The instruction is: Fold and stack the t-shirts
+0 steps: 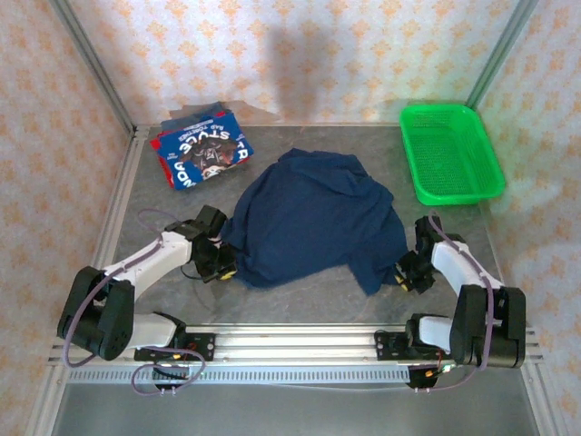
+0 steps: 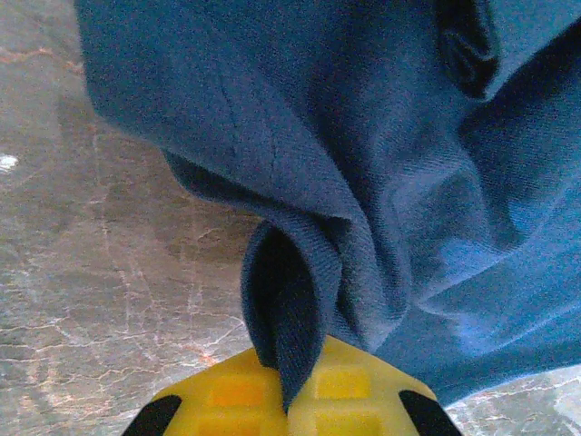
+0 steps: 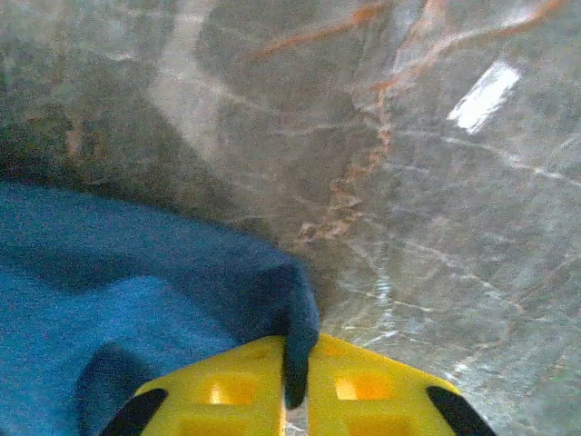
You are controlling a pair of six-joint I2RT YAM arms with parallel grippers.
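The crumpled dark navy short-sleeved cotton t-shirt [image 1: 313, 218] lies mid-bench on the grey marbled bench [image 1: 318, 300], spread between the two sets of jaws. Its widest span runs left to right from one grip to the other, and its bulk lies on the far side of both. The left jaws are closed tight on a rolled fold of its left edge. The right jaws are pinched shut on a corner at its near right hem, so neither side is nearer. The folded blue and red t-shirts [image 1: 201, 150] sit at the far left corner, their white lettering inverted and too small to read with confidence. A green plastic mesh basket [image 1: 451, 150] stands far right.
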